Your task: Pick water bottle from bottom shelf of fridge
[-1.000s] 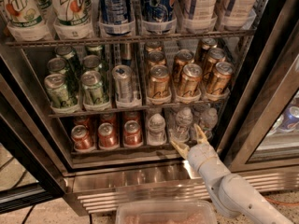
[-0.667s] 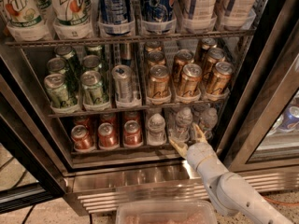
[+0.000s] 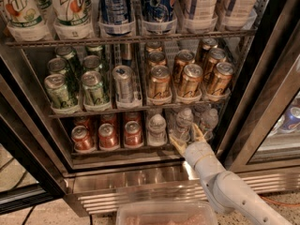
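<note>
While the fridge (image 3: 117,198) stood open above a speckled floor (image 3: 44,215), 7UP bottles (image 3: 70,8) lined its top rack. On the bottom shelf (image 3: 122,150), right of red cans (image 3: 108,136), the water bottle (image 3: 183,122) stood just ahead of the gripper (image 3: 187,138), whose fingers were apart.

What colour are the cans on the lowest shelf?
Red cans, best in camera view; the gripper is at a water bottle nearby.
</note>
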Robot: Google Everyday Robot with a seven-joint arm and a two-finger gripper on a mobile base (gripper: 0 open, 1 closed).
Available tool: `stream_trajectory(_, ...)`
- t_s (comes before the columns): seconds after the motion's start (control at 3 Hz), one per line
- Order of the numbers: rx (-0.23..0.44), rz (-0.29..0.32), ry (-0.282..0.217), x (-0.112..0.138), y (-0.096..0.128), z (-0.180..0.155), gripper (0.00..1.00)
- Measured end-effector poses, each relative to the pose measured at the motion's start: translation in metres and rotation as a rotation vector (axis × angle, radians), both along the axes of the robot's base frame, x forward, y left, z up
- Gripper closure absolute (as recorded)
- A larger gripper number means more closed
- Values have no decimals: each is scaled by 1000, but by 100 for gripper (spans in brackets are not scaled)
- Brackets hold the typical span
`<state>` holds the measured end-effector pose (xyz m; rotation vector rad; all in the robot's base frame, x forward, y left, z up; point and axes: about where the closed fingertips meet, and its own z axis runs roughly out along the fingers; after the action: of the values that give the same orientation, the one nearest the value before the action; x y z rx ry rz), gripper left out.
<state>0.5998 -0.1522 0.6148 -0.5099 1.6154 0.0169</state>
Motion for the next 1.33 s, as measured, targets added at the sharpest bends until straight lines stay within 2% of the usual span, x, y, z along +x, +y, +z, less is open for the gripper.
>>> stream_trajectory(1.33,24,-39,-18,17,2,2,44)
